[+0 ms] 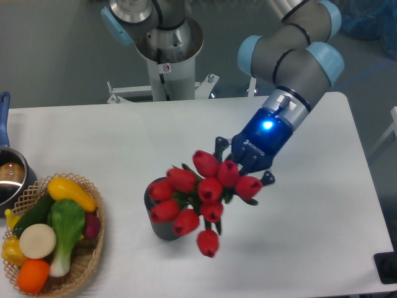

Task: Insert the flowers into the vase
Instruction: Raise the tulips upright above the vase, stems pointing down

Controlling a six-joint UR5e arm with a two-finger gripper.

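Note:
The flowers [198,195], a bunch of red tulip buds with green leaves, hang in the air in the middle of the table. My gripper [239,169] is shut on the flowers from the upper right, its fingers mostly hidden behind the buds. The vase [162,225], dark grey and ribbed, stands upright below the bunch. The buds cover most of the vase, including its mouth. I cannot tell whether the stems touch the vase.
A woven basket [87,261] with toy vegetables [56,226] sits at the front left. A metal pot [11,177] with a blue handle stands at the left edge. The arm's base [167,56] rises behind the table's far edge.

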